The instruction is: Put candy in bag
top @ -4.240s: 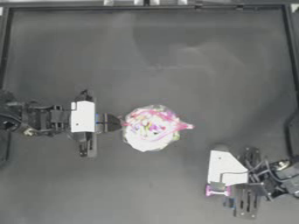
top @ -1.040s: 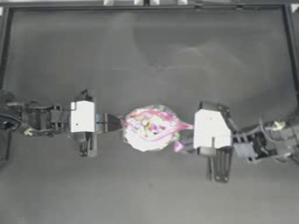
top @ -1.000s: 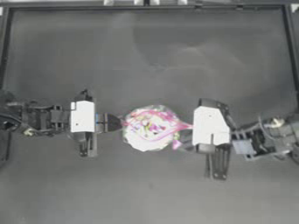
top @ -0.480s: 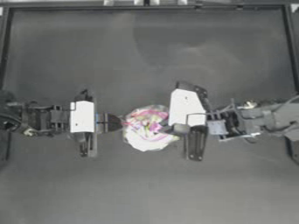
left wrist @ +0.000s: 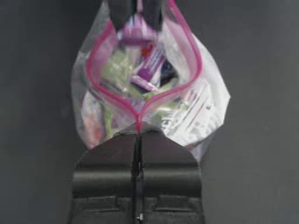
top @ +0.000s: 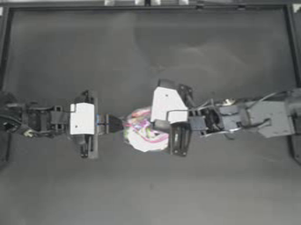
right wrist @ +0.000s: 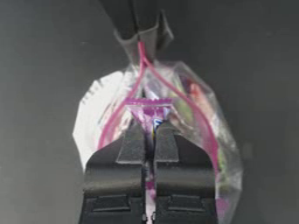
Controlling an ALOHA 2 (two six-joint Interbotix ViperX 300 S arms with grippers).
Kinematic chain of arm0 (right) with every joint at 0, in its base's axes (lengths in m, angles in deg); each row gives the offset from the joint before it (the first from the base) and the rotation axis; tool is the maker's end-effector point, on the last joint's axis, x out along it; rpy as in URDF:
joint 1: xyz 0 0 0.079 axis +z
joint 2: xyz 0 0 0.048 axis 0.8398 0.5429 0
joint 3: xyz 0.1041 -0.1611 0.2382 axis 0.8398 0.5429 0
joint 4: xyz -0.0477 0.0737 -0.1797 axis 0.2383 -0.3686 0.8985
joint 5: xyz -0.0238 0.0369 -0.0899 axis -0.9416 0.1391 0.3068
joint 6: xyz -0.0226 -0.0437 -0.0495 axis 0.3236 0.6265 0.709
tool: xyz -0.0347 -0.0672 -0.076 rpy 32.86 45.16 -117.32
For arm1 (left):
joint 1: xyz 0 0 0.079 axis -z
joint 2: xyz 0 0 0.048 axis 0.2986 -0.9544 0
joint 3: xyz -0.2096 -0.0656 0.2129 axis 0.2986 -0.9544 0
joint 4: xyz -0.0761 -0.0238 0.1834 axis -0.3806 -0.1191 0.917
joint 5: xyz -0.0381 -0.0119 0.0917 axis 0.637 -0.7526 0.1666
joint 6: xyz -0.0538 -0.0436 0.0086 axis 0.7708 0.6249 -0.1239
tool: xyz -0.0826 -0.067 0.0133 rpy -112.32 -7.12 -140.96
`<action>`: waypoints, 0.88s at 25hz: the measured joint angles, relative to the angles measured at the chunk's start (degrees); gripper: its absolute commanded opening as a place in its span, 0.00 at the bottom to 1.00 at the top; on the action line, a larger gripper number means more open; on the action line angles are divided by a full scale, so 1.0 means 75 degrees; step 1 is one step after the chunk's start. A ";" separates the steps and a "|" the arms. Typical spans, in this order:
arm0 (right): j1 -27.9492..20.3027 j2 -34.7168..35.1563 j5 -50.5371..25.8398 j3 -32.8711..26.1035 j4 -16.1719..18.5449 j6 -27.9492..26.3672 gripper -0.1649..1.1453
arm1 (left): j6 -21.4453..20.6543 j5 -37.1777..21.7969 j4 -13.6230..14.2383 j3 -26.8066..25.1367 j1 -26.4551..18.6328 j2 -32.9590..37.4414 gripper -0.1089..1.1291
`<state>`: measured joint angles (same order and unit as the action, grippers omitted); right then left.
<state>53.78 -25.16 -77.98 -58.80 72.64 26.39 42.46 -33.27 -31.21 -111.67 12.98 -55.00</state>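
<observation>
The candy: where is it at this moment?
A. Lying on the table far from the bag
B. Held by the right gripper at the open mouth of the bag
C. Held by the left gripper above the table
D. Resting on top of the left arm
B. In the right wrist view the right gripper pinches the candy between the parted pink seal strips of the bag, while the left gripper clamps the bag's edge.

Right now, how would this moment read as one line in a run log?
left pincer: shut on clear plastic zip bag's pink seal edge | right pincer: at bag mouth, gripping small pink-ended wrapped candy | candy: not released
</observation>
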 measured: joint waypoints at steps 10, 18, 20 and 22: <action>0.0000 0.0211 0.0035 0.0000 -0.0152 0.0000 0.18 | 0.0000 0.0012 0.0035 0.0000 0.0047 0.0000 0.12; 0.0000 0.0258 0.0035 0.0012 -0.0141 0.0000 0.55 | 0.0000 0.0012 0.0035 0.0000 0.0059 0.0000 0.12; 0.0000 0.0281 0.0035 0.0012 -0.0152 0.0000 0.66 | 0.0000 0.0012 0.0035 0.0000 0.0059 0.0000 0.12; 0.0000 0.0305 0.0047 0.0012 -0.0176 0.0000 0.75 | 0.0000 0.0012 0.0035 0.0000 0.0059 0.0000 0.12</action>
<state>53.78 -22.87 -77.62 -58.71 71.32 26.39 42.46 -33.19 -30.94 -111.67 13.42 -55.00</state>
